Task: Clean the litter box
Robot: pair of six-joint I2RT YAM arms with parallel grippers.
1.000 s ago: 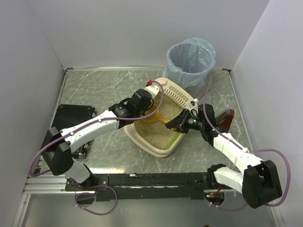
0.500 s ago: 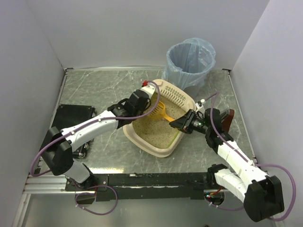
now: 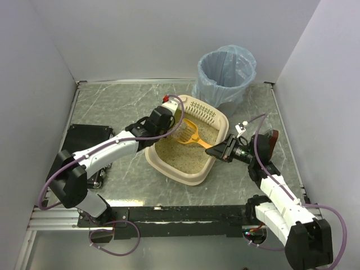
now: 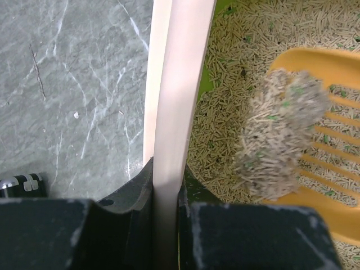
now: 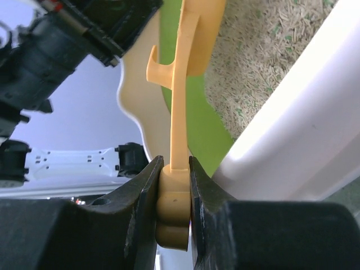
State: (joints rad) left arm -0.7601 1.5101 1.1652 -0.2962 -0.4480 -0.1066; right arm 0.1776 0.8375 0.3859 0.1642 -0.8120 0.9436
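Scoop (image 3: 191, 135) has been lifted clear of the litter since 1 sec ago, w/ a clump (image 4: 278, 135) carried on it. Its handle is clamped by right tool (image 3: 216, 151). Litter box (image 3: 185, 179) is gripped at its left rim by left tool (image 3: 170, 119) and is sat mid-counter (image 3: 112, 107), towards far-right corner, beside bin (image 3: 225, 67).

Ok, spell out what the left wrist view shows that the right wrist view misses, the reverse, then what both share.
Only left wrist: a grey clump of litter resting on the orange scoop's slotted blade, the left gripper clamped on the litter box's cream rim, and the marbled table beside it. Only right wrist: the right gripper shut on the scoop's handle end, the handle's small hook, and the left arm beyond the box. Both: the scoop, the loose litter and the box's green inner wall.
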